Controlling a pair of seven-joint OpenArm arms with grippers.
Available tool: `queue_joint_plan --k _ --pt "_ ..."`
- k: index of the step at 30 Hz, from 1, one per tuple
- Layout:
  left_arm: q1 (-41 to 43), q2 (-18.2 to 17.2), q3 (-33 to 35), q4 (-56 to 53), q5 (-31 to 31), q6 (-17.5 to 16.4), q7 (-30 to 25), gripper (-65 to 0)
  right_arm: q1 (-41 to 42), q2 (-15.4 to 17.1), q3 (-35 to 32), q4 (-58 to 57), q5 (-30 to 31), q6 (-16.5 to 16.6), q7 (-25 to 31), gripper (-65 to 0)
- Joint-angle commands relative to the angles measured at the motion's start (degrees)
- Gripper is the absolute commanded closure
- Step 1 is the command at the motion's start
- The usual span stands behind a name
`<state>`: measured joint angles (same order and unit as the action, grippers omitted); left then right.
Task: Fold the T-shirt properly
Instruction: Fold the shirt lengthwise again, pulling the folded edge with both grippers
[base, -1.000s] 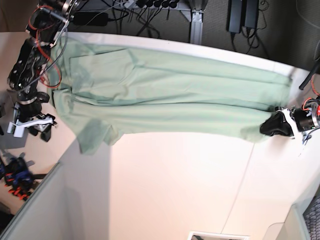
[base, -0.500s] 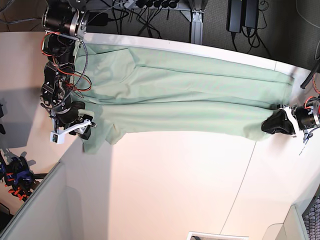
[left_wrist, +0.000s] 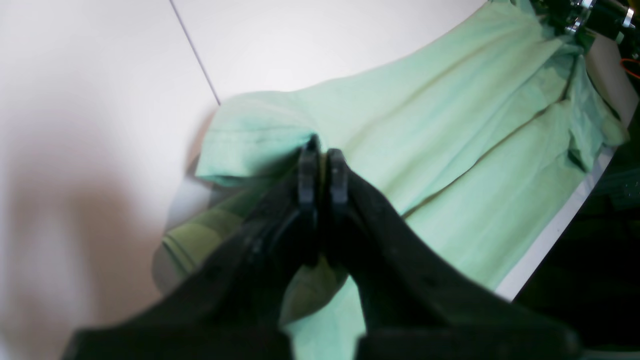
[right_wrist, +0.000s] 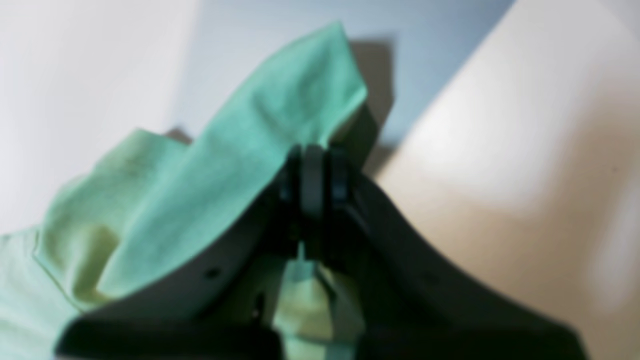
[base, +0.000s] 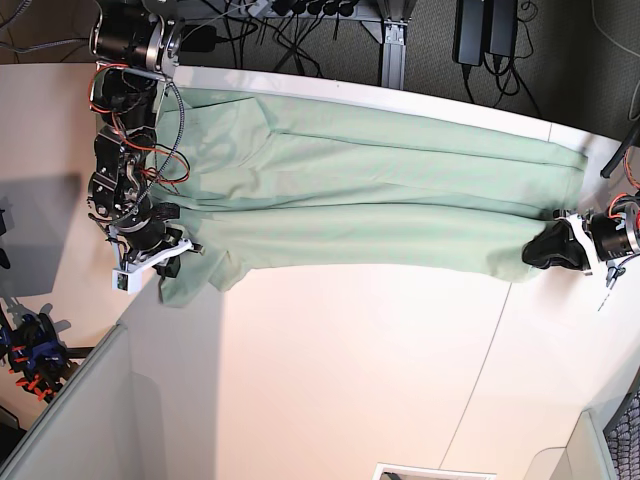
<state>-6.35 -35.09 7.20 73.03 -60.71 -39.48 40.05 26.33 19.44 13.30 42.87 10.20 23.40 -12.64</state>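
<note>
The T-shirt (base: 370, 195) is laid out long across the far half of the table (base: 350, 380), running nearly from one side edge to the other, with its back edge close to the table's far edge. There's a lengthwise crease down the middle, so it looks partly folded already.

Both arms have pinched on. The left gripper (left_wrist: 322, 165) has its jaws pressed together on the hem corner, near the table's side edge — the wrist view shows cloth bunched up right at the tips. The right gripper (right_wrist: 315, 172) is clamped too, with a flap of the sleeve end caught between the jaws and a bit of fabric hanging below them, over at the opposite side edge.

So I'd call this the grab stage of the next fold: near-side corners secured, nothing lifted much yet.

Next move probably wants both ends raised together and carried evenly toward the far edge — if one side leads, the cloth will skew. The sleeve grip looks bunchy, so it might slip or drag a wrinkle.
</note>
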Motion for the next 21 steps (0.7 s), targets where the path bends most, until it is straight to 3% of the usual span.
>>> queue_joint_plan --k 1,6,13,17,21 --pt "-1.1 -0.9 -0.6 0.8 -1.2 -0.5 -1.2 0.0 1.4 0.7 0.1 1.2 0.3 0.4 1.3 0.0" --pt "-1.1 -1.1 -0.6 0.8 -4.5 -0.5 -0.2 0.0 -0.9 0.7 0.1 6.2 0.4 0.4 0.9 0.0" --pt "-1.1 -1.4 -3.6 0.9 -12.0 -0.5 5.3 0.0 -12.6 2.5 0.9 26.4 4.7 0.4 -1.8 0.0" --pt "-0.2 -2.1 -6.3 0.9 -19.7 -0.5 12.1 0.0 -17.5 4.5 3.9 35.7 8.1 0.4 -7.9 0.0" --pt "3.0 -4.3 -8.7 0.9 -23.4 -0.5 13.3 0.0 -21.5 7.1 8.5 41.3 12.4 0.4 -10.8 0.0"
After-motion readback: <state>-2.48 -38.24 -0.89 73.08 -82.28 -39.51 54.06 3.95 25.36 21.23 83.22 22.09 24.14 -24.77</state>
